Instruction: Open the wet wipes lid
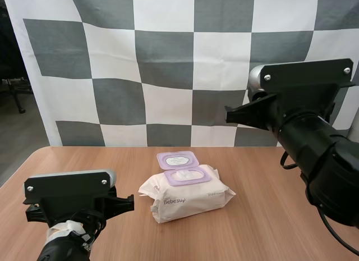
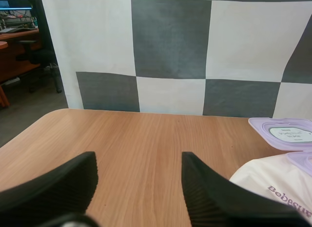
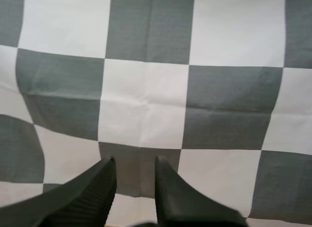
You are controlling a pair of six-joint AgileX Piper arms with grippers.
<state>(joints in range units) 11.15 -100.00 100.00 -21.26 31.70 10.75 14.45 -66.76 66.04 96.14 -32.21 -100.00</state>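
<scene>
A white pack of wet wipes (image 1: pixel 188 198) lies in the middle of the wooden table (image 1: pixel 263 221). Its purple lid (image 1: pixel 178 159) is flipped back and is raised at an angle behind the oval opening (image 1: pixel 187 175). My left gripper (image 2: pixel 139 158) is open above the table, to the left of the pack (image 2: pixel 275 190), with nothing between its fingers; the raised lid (image 2: pixel 285 133) shows beyond the pack. My right arm (image 1: pixel 314 143) is held high at the table's right side. Its gripper (image 3: pixel 135 161) is open by a narrow gap, empty, and faces the backdrop.
The left arm (image 1: pixel 70 207) sits low at the table's front left corner. Bare wood lies around the pack on every side. The table's rounded left edge (image 2: pixel 39 120) is near the left gripper.
</scene>
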